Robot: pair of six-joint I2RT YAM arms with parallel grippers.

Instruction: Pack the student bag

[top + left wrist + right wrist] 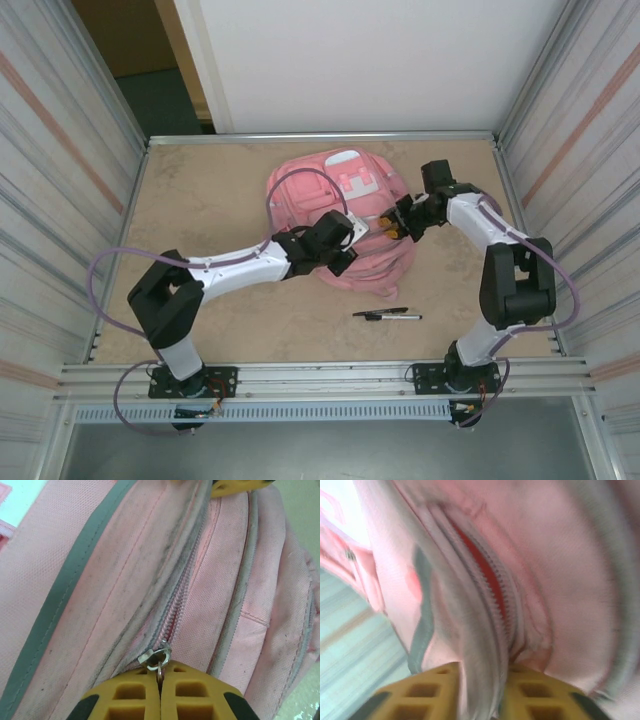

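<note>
Early stage, by the look: student bag (345, 190) lying mid-table (200, 200), toward 12 o'clock, zip part open with red lining showing; nothing visibly packed yet. Left gripper (160, 672) closed on zipper pull (156, 656). Right gripper (480, 675) astride a fold of bag fabric beside the zip; clamped or loose, cannot tell. Count: one bag, two pens (385, 314) loose at 5 o'clock of bag.

Beige tabletop (200, 200) w/ ribbed metal side panels (60, 150), white back wall (380, 60), alu rail (320, 375) at near edge
</note>
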